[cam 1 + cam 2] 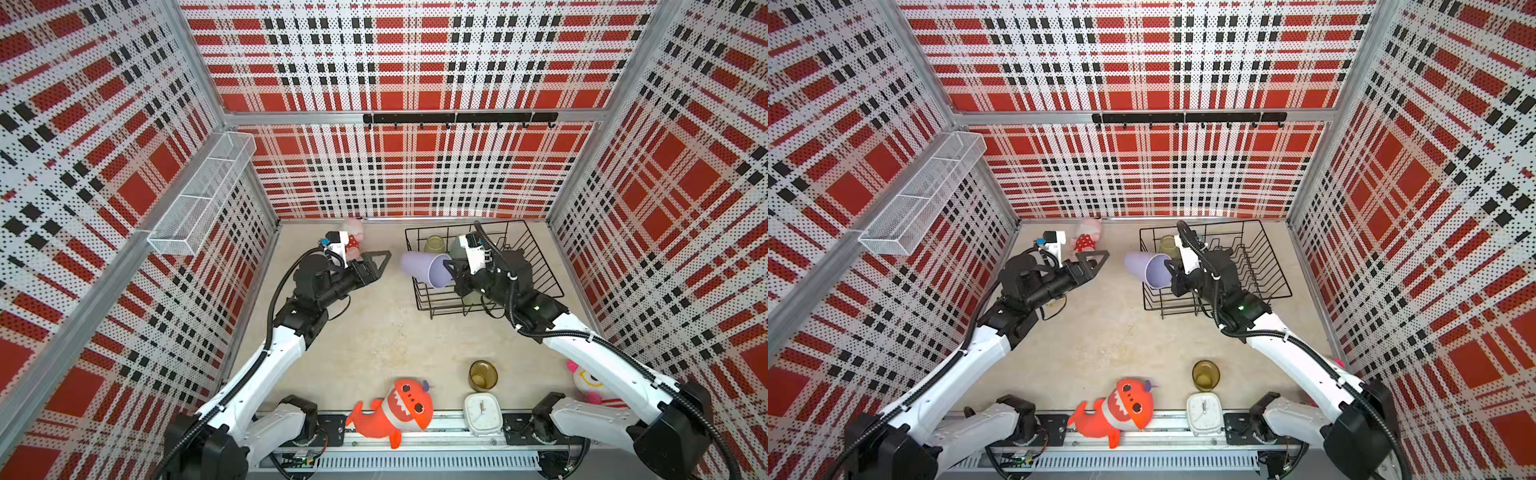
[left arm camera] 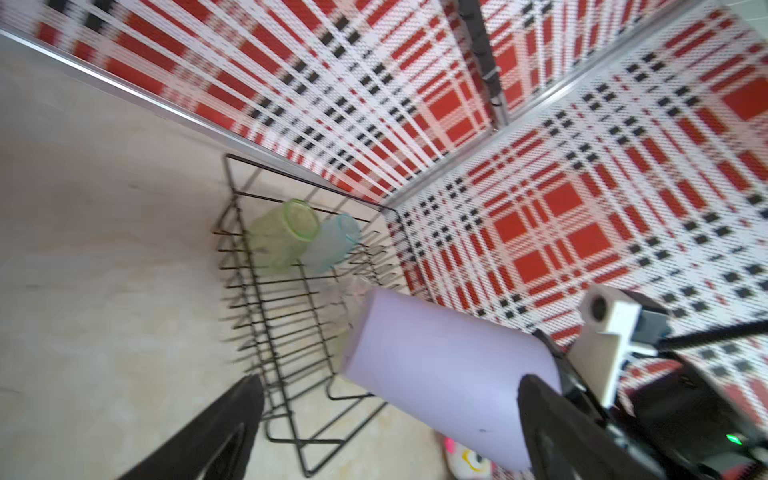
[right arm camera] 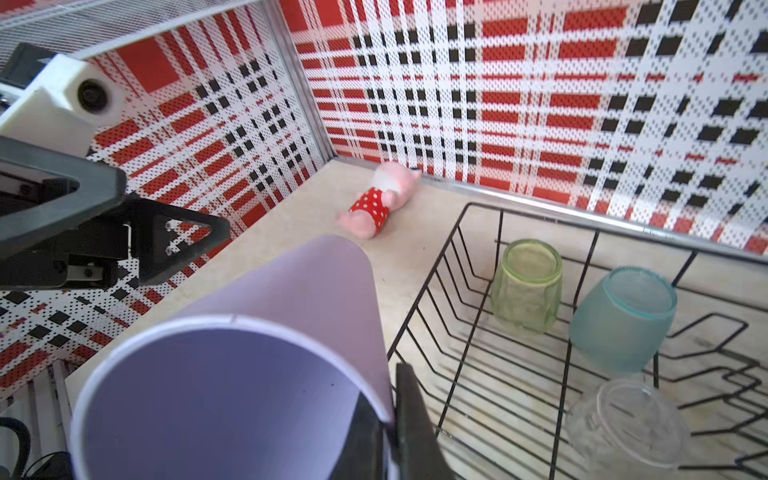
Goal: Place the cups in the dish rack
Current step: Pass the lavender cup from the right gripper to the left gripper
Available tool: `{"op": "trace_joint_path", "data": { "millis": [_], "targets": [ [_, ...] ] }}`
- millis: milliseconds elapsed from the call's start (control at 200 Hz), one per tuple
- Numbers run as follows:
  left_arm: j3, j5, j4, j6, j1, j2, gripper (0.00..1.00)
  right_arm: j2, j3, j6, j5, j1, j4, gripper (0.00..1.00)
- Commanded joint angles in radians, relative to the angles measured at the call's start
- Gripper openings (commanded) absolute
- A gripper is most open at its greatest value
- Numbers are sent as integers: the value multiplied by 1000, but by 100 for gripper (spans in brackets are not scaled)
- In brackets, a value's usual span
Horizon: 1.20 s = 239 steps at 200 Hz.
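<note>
Above dish rack (image 1: 424,297) rim, right fingers (image 3: 411,415) pinch lilac cup (image 3: 232,395).

Three walls of perforated panel, printed in red, white and black plaid, close in the space. The back wall (image 1: 415,62) stands far past the left fingers (image 1: 376,253), with the left wall (image 1: 83,166) and right wall (image 1: 685,187) at the sides. Silver metal bars (image 1: 291,118) frame them. A black hook rail (image 1: 459,118) runs along the back wall, high beyond the right fingers (image 3: 411,419). A white mesh basket (image 1: 203,195) hangs on the left wall, outward of the left fingers. Beneath both sets of fingers lies a pale beige, marbled table top (image 1: 374,332), evenly lit.
</note>
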Motion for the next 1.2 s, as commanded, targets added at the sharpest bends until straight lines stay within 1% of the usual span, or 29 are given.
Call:
{"op": "trace_joint_path", "data": {
  "millis": [0, 105, 185, 276, 331, 396, 471, 551, 636, 752, 872, 977, 1072, 1193],
  "targets": [
    [30, 156, 112, -140, -20, 27, 98, -71, -46, -71, -51, -3, 197, 0],
    [31, 218, 134, -152, -39, 57, 99, -123, -84, -88, -68, -3, 256, 0],
    [34, 230, 138, -138, -64, 61, 99, -155, -100, -96, -71, -3, 286, 0],
    [41, 238, 144, -142, -89, 67, 100, -172, -126, -78, -66, -3, 362, 0],
    [43, 257, 169, -151, -106, 77, 100, -166, -134, -76, -93, -3, 400, 0],
    [47, 317, 217, -164, -124, 95, 99, -153, -133, -75, -134, -3, 423, 0],
    [37, 373, 304, -228, -136, 104, 99, -143, -130, -73, -185, -3, 431, 0],
    [13, 391, 418, -307, -136, 95, 99, -148, -130, -68, -235, -3, 437, 0],
    [1, 401, 481, -342, -136, 82, 99, -158, -146, -54, -275, -3, 464, 0],
    [-8, 433, 558, -378, -137, 76, 96, -165, -190, -20, -341, -3, 555, 0],
    [-34, 473, 718, -486, -134, 76, 92, -153, -210, -8, -414, -3, 594, 0],
    [-44, 483, 725, -502, -122, 74, 90, -148, -219, 11, -456, -3, 623, 0],
    [-63, 484, 727, -507, -104, 68, 90, -134, -219, 26, -508, -8, 658, 0],
    [-69, 489, 728, -508, -98, 63, 89, -118, -198, 27, -516, -16, 625, 0]
  ]
}}
